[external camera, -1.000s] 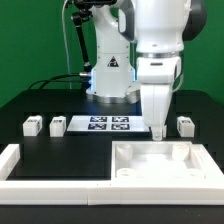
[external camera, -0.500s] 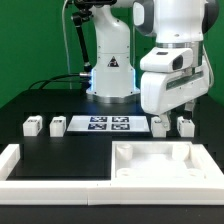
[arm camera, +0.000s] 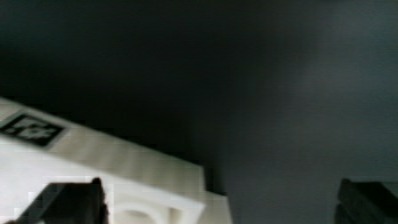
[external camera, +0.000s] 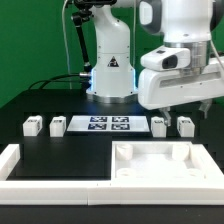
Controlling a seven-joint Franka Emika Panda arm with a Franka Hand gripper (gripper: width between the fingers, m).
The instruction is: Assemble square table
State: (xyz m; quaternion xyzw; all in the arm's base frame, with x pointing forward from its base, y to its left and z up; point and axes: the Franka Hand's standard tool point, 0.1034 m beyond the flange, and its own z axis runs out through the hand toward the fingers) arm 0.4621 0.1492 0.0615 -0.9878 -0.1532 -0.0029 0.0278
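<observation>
Exterior view: gripper [arm camera: 222,188] has lifted clear since a second ago, fingers spread wide, holding nothing. Open room on the black table [external camera: 40,145] to either side. Two white tagged legs [external camera: 158,125] stand just beneath, one newly uncovered. White tray-like table top [external camera: 165,160], raised rim, lies past the legs from the hand.

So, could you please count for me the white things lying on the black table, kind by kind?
Small white legs: 4
Square table top: 1
Marker board: 1
Long white rail: 1
Total: 7
</observation>
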